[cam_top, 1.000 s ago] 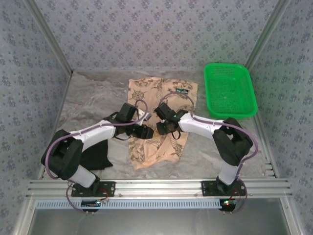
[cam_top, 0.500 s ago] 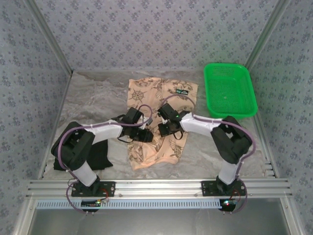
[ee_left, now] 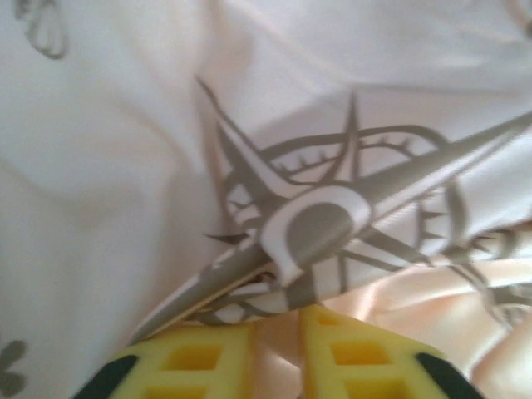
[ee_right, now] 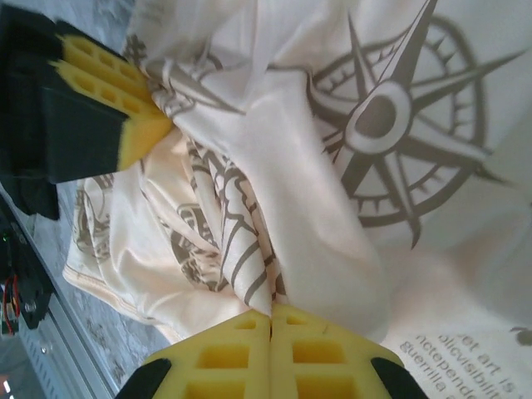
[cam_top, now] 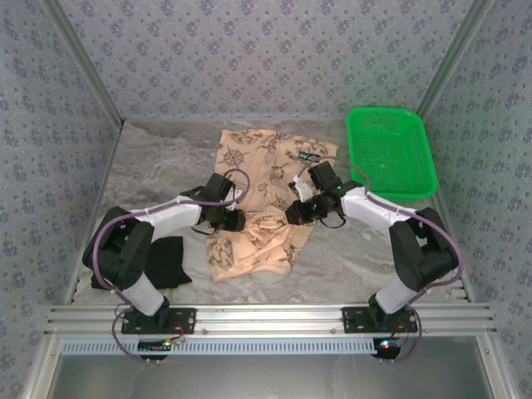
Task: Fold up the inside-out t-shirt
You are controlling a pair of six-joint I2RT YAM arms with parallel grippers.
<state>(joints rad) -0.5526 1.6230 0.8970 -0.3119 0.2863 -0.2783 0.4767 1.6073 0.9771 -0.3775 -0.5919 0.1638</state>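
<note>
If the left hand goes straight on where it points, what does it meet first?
The shirt: its compass-printed fold sits directly ahead of the left hand, seemingly touching it.

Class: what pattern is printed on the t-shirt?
Grey compass drawings on the t-shirt, clearest from right wrist.

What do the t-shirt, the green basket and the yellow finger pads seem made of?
T-shirt: thin soft cloth, matte; it wrinkles and drapes. Green basket: probably plastic, smooth, perforated floor. Yellow finger pads: perhaps foam or rubber, gridded recesses.
</note>
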